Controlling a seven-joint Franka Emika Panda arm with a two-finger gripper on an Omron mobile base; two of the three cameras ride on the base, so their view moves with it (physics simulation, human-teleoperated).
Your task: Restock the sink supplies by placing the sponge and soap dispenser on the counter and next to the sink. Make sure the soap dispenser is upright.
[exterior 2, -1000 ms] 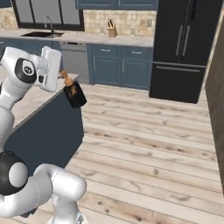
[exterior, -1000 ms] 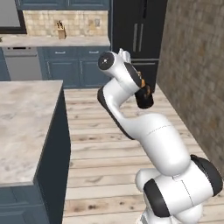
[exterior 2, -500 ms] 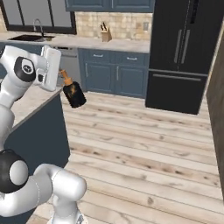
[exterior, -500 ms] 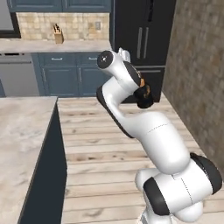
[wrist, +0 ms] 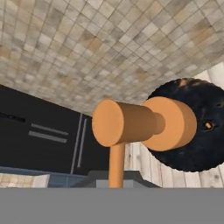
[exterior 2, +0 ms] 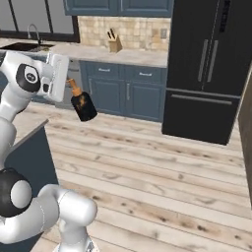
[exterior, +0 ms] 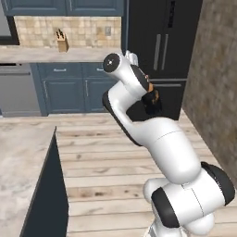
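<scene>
So the gripper [exterior 2: 74,91] was clamped tight on the soap dispenser [exterior 2: 83,106], holding it tilted in midair over the wood floor [exterior 2: 162,167].

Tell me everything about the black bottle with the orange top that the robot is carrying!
The soap dispenser is a small, round black bottle with an orange pump top and a thin orange spout. It looks like smooth plastic. The claw is shut on its pump end, so it hangs in the air, tilted, above the wooden floor. Nothing else touches it. In the hand view its orange top points at the camera, with the black body behind.
</scene>
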